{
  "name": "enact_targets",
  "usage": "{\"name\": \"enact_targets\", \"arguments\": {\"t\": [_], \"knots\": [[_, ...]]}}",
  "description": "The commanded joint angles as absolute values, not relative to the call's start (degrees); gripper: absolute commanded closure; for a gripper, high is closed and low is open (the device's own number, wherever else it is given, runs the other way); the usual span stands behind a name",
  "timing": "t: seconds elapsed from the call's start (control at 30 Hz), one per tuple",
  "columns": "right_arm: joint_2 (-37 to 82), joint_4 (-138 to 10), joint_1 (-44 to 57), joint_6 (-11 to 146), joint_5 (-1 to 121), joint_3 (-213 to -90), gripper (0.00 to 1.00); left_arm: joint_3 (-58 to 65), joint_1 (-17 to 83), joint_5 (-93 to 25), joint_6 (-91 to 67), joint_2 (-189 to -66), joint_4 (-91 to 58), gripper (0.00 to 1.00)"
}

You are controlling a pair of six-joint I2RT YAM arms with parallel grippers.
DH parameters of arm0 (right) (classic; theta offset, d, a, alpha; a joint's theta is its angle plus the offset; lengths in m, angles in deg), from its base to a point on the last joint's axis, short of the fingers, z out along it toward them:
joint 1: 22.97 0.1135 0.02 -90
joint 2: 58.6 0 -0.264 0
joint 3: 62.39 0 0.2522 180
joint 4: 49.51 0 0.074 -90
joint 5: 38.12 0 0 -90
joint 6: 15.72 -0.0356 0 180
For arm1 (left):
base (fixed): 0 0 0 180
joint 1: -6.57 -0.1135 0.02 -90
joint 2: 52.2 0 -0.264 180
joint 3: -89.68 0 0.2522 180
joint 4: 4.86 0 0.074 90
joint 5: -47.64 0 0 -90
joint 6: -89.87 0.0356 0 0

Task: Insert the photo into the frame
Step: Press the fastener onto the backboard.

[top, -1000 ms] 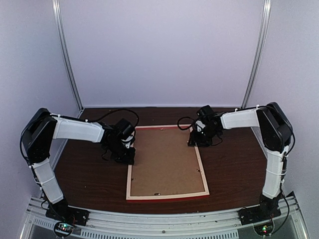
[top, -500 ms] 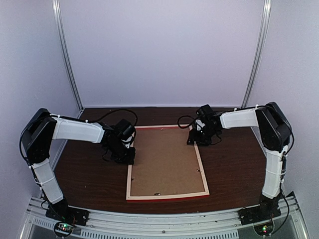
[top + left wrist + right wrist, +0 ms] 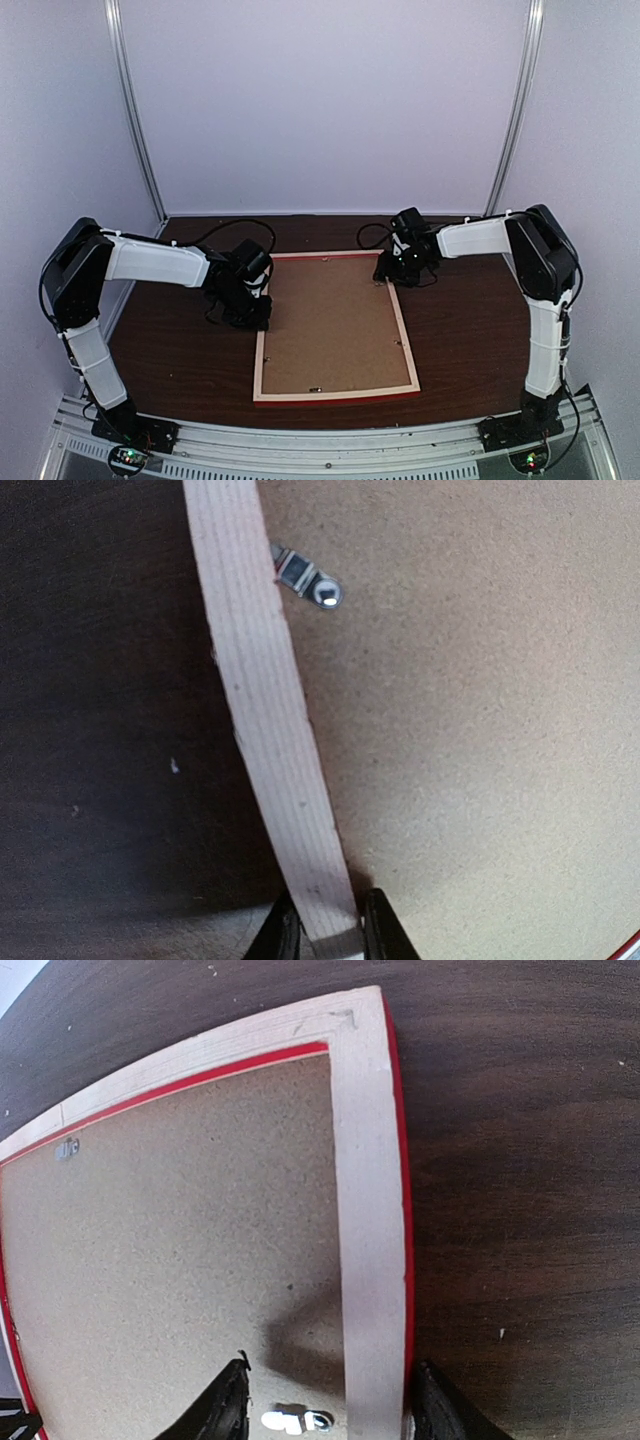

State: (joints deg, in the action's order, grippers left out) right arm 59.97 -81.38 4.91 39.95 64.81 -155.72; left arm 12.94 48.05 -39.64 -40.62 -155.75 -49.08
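The frame (image 3: 335,393) lies face down in the middle of the table, pale wood up with a red outer edge. A brown backing board (image 3: 330,320) fills it. My left gripper (image 3: 258,318) is at the left strip. In the left wrist view this gripper (image 3: 325,935) is shut on that pale strip (image 3: 265,710), one finger on each side. My right gripper (image 3: 392,278) is near the far right corner. It (image 3: 325,1405) stands open astride the right strip (image 3: 370,1210), with one finger over the board and the other beside the red edge. The photo is hidden.
Small metal clips (image 3: 308,580) (image 3: 295,1420) sit on the backing board beside the strips. Dark wooden tabletop (image 3: 180,370) surrounds the frame. White walls with metal corner posts (image 3: 135,120) close off the back and sides.
The right gripper has slid a little along the right strip toward the far corner and opened slightly. The left jaws have narrowed onto the left strip.
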Motion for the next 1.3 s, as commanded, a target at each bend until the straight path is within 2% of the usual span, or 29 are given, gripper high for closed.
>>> {"name": "enact_targets", "arguments": {"t": [0.0, 0.4, 1.03, 1.27], "knots": [[63.2, -81.5, 5.3, 38.9, 63.4, -155.9, 0.46, 14.0, 49.9, -36.1, -37.7, -156.2, -45.6, 0.83], [63.2, -92.5, 5.9, 48.4, 61.5, -158.7, 0.48, 13.5, 50.0, -36.2, -37.3, -156.2, -45.9, 0.83], [62.5, -100.2, 5.2, 60.0, 61.5, -161.6, 0.48, 12.8, 50.0, -36.6, -36.7, -156.2, -46.7, 0.82], [62.2, -102.1, 3.5, 63.6, 66.3, -161.7, 0.48, 12.9, 50.0, -36.7, -36.6, -156.3, -46.8, 0.82]]}}
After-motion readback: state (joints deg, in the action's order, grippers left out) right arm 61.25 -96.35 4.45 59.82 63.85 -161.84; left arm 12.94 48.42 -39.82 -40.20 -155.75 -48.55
